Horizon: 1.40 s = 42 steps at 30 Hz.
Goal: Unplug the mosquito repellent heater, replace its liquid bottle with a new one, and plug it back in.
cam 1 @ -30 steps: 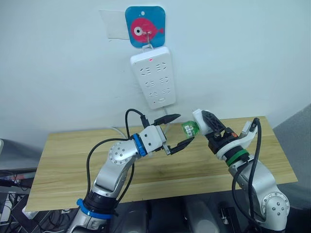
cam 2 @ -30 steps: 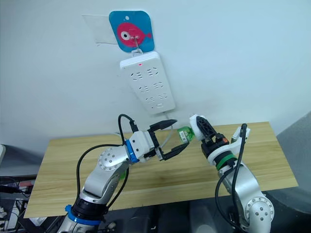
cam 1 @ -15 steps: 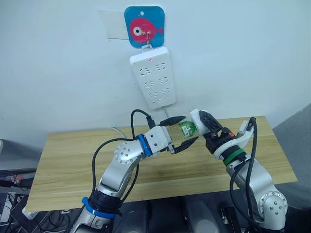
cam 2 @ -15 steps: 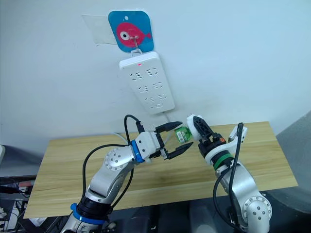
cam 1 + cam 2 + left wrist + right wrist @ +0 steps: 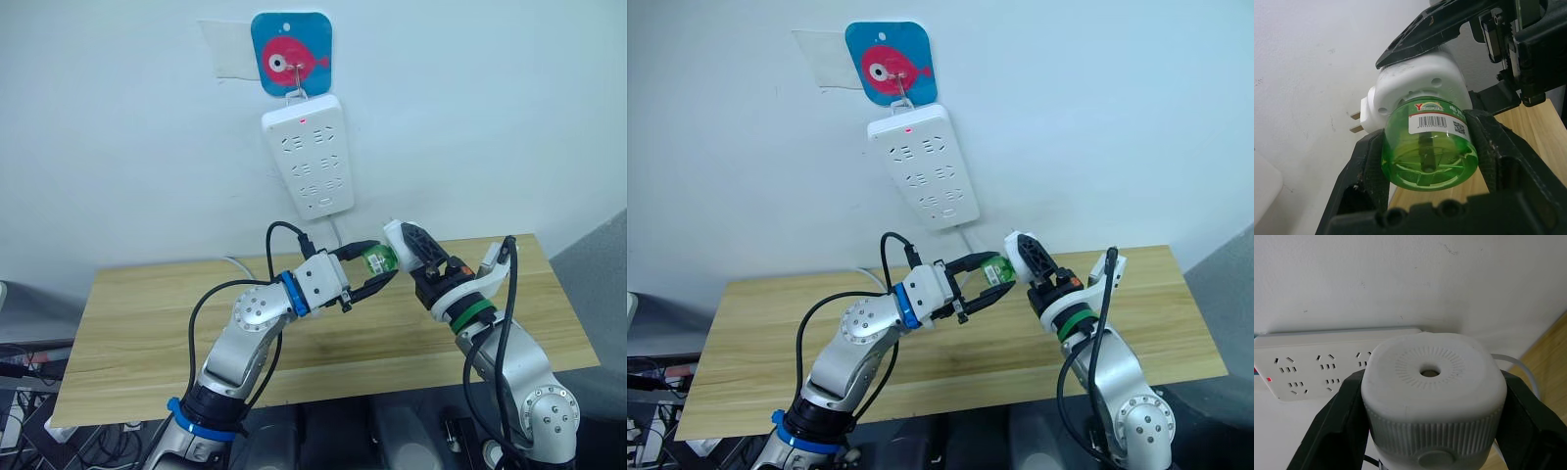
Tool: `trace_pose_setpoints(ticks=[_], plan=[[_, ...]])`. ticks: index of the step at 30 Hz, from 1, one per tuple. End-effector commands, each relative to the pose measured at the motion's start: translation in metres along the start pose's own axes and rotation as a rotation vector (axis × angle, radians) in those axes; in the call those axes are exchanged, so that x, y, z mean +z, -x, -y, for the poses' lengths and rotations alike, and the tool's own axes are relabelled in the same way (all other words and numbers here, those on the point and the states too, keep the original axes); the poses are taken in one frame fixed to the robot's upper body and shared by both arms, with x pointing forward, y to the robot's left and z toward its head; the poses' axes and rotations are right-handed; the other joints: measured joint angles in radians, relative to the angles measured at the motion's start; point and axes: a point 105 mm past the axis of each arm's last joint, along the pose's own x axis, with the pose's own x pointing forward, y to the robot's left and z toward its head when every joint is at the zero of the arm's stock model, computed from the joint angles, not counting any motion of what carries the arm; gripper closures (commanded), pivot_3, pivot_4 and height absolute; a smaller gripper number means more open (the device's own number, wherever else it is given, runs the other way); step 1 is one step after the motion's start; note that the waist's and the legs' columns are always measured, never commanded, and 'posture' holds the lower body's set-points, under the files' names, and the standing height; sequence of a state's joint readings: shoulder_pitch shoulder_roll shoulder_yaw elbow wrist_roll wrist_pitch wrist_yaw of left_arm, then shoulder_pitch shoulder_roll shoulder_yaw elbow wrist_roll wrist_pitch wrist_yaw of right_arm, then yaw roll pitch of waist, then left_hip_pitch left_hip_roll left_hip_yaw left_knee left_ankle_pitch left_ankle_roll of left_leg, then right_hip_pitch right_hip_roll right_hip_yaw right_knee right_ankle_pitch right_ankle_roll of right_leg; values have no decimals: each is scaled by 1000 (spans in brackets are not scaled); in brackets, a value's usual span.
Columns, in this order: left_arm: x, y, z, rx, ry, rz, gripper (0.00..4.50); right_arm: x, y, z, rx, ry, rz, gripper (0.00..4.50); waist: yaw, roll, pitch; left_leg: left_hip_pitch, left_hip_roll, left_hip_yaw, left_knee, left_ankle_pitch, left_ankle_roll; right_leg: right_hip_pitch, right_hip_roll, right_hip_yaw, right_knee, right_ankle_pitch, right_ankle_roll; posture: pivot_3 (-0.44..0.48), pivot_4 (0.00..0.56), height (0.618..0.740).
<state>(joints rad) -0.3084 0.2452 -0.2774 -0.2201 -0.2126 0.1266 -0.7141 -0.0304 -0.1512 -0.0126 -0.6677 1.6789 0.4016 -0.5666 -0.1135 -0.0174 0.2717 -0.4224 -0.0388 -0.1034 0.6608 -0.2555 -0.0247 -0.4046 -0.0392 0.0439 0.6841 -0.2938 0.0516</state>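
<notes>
The mosquito repellent heater (image 5: 394, 233), a white rounded unit with a round top vent (image 5: 1428, 372), is held above the table with my right gripper (image 5: 406, 245) shut on its body. Its plug pins (image 5: 1356, 122) are bare and point toward the wall. A green liquid bottle (image 5: 1426, 147) with a barcode label sticks out sideways to the left, screwed into the heater's base. My left gripper (image 5: 382, 262) has its two black fingers (image 5: 1369, 164) pressed against opposite sides of this bottle (image 5: 376, 258).
A long white power strip (image 5: 307, 157) with a red light hangs on the wall from a blue fish hook (image 5: 291, 54), above and left of the grippers. A wooden table (image 5: 137, 313) lies below both arms. A white cable (image 5: 238, 262) runs down behind it.
My left gripper moved right toward the heater and closed its wide-open fingers onto the green bottle. The right gripper shifted slightly left with the heater.
</notes>
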Motion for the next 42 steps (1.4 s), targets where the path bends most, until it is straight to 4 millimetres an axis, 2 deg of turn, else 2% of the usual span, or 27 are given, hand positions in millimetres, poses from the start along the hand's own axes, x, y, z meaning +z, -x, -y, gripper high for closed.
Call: trace_pose_setpoints(ticks=[1,2,10,14,19,24,30,36,42], plan=[[8,3,-2,-27,-17,34,2208,-4,7,-16,83,43,-59,153,0,0,0,0,0,0,0,0,0,0,0,0,0,0,0,-186,273,740],[9,5,-1,-44,-17,39,2208,-3,9,-14,83,60,-86,35,0,0,0,0,0,0,0,0,0,0,0,0,0,0,0,-186,273,740],[17,24,12,-282,-64,76,2208,17,15,-1,176,158,-328,35,0,0,0,0,0,1,1,0,0,1,1,0,1,0,0,-196,261,740],[13,34,19,-412,-124,57,2208,23,23,9,242,211,-597,35,0,1,0,1,0,2,1,0,0,1,1,0,1,0,0,-188,255,740],[14,31,17,-442,-152,62,2208,31,34,7,267,195,-844,35,4,1,0,0,-1,3,2,0,1,1,1,0,1,0,0,-178,257,740],[13,26,15,-433,-172,55,2208,31,33,6,262,181,-918,35,6,0,0,-1,0,2,2,0,1,1,1,0,0,0,0,-157,266,740],[9,22,17,-420,-216,31,2208,19,38,4,292,158,-990,35,9,0,0,-1,0,2,3,0,1,1,0,0,0,0,0,-150,273,740],[10,19,19,-417,-217,35,2208,19,29,5,288,157,-958,35,9,0,0,-1,0,2,3,0,1,1,0,0,0,1,1,-146,280,740],[8,21,20,-421,-215,26,2208,19,32,6,276,159,-978,35,13,0,0,-2,0,2,3,0,1,1,0,-1,0,1,1,-143,283,740]])
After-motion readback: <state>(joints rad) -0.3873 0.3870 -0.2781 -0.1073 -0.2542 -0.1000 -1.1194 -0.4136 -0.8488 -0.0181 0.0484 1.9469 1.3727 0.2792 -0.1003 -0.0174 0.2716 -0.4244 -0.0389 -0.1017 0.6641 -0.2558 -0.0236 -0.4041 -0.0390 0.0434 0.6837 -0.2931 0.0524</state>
